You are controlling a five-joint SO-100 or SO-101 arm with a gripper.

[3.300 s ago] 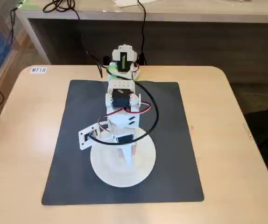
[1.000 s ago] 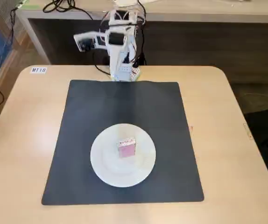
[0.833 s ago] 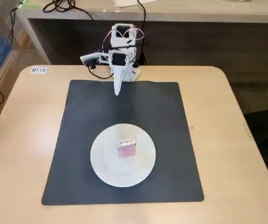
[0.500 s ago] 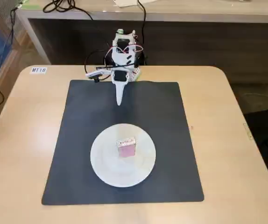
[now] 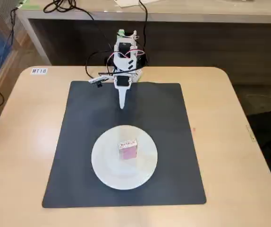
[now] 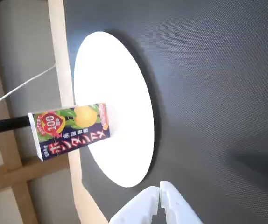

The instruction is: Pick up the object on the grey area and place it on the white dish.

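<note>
- Stands upright on the white dish [image 5: 108, 170], near its middle: the small box [image 5: 128, 150], pink in the fixed view, printed with fruit in the wrist view [image 6: 71, 130].
- Rests on the grey mat [image 5: 173, 123], covering the middle of the desk [image 5: 249, 179].
- Hangs over the mat's far edge, well apart from the dish: end effector [image 5: 122, 103], tips apparently pressed together, pinching nothing.

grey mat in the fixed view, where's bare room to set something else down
Grey mat lies bare down both sides of the white dish, along its near edge, and in the band between dish and fingers. Crowded: the dish centre, where the box stands, and the far edge under the arm.
</note>
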